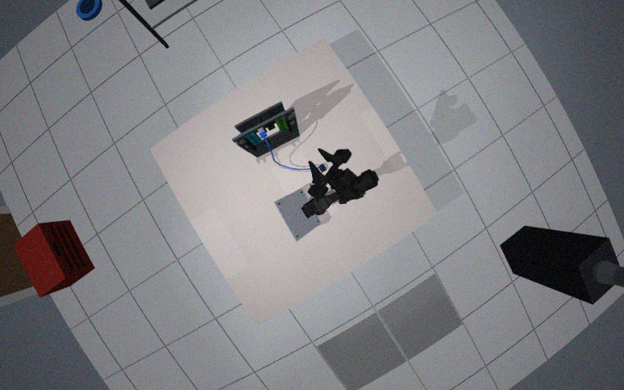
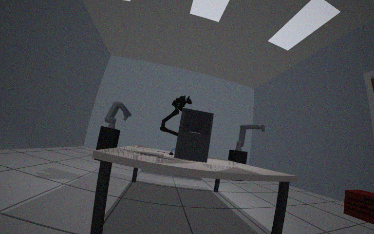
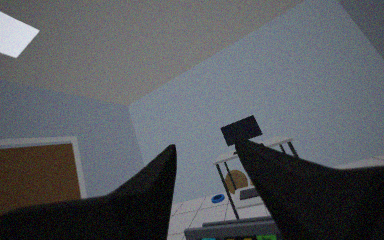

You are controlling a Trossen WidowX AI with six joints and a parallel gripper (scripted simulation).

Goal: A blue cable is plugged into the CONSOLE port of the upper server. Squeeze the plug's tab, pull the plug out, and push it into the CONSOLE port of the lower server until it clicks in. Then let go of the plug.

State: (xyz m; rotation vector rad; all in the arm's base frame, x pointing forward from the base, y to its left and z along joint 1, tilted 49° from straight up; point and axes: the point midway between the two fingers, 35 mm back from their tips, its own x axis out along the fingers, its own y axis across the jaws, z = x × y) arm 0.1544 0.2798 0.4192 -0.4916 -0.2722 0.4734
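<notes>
Blue plug [image 1: 262, 133] sits at the rack [image 1: 261, 152] [image 2: 195, 139] [image 3: 229, 230], ten o'clock from your jaws [image 1: 314, 156] [image 2: 187, 97] in the top view. They're part-open, gripping nothing. You're likely at the approach: lower them, line up, then squeeze the tab.

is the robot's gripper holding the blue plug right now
No, the wrist view shows the gripper open, with no plug between its fingertips.
</notes>
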